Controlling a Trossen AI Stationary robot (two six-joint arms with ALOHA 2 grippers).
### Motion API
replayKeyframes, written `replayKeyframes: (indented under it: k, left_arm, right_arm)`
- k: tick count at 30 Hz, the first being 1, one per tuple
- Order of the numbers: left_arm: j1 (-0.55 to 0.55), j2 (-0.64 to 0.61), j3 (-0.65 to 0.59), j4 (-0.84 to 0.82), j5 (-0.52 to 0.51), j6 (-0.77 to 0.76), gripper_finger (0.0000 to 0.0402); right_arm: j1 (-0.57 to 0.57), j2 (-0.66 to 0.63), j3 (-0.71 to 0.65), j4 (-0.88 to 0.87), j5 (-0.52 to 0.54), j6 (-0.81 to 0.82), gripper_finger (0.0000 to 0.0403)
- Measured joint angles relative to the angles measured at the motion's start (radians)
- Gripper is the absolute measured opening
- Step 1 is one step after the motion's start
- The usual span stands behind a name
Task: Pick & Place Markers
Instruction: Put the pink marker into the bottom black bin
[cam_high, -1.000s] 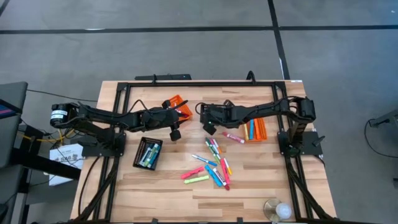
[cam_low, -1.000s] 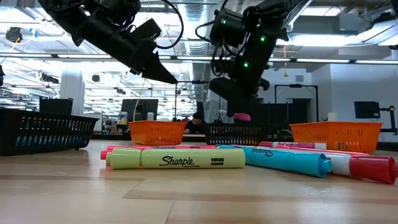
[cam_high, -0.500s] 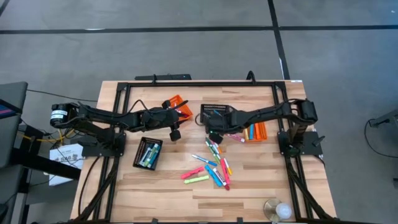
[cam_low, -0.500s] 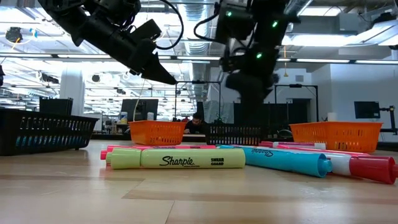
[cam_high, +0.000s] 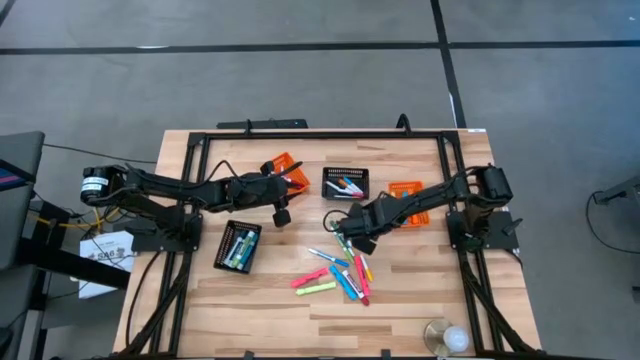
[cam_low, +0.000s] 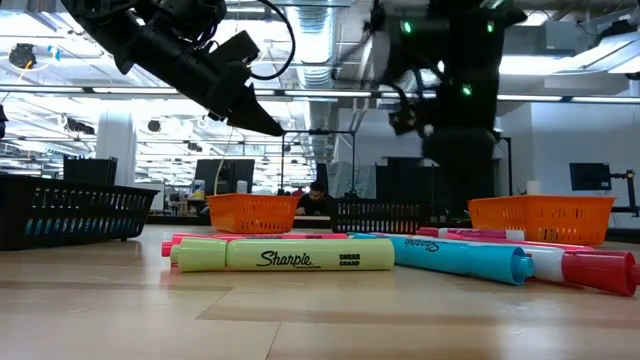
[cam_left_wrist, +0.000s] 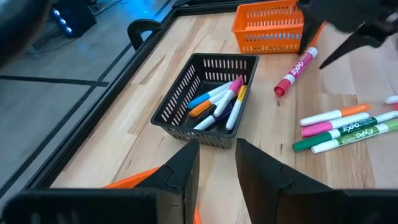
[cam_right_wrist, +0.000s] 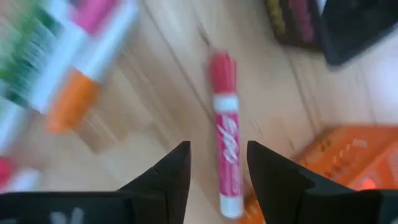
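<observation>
Several markers in mixed colours lie loose near the table's middle; in the low view a yellow one lies nearest. A red marker lies flat on the wood. My right gripper hovers over it, open, one finger on either side and clear of it; from above, this gripper stands at the far end of the pile. My left gripper waits open with a narrow gap, empty, above the table by the far orange basket. More markers lie in the black basket.
A black basket with markers stands at the far middle, and an orange basket lies partly under my right arm. Another orange basket stands by my left gripper, and a second black basket sits to the left. A lamp sits at the near right corner.
My right gripper has moved from above the far black basket toward the near edge and down to the loose markers, uncovering that basket. A pink thing that showed at its fingertips a second ago is gone from them.
</observation>
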Motion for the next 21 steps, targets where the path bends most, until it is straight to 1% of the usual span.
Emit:
replayKeyframes:
  k: [5, 7, 11, 16, 21]
  left_arm:
    - [0.000, 0.000, 0.000, 0.001, 0.000, 0.001, 0.0101]
    - [0.000, 0.000, 0.000, 0.001, 0.000, 0.005, 0.0101]
    - [0.000, 0.000, 0.000, 0.002, 0.000, 0.006, 0.0101]
    - [0.000, 0.000, 0.000, 0.002, 0.000, 0.008, 0.0101]
    - [0.000, 0.000, 0.000, 0.003, 0.000, 0.008, 0.0101]
  right_arm:
    - [-0.041, 0.000, -0.064, 0.015, -0.057, 0.012, 0.0135]
    - [-0.061, 0.000, -0.075, 0.028, -0.063, 0.013, 0.0133]
    - [-0.105, 0.000, -0.095, 0.106, -0.079, 0.005, 0.0133]
    - [-0.163, 0.000, -0.139, 0.205, -0.080, -0.048, 0.0129]
    - [-0.209, -0.007, -0.180, 0.249, -0.130, -0.048, 0.0110]
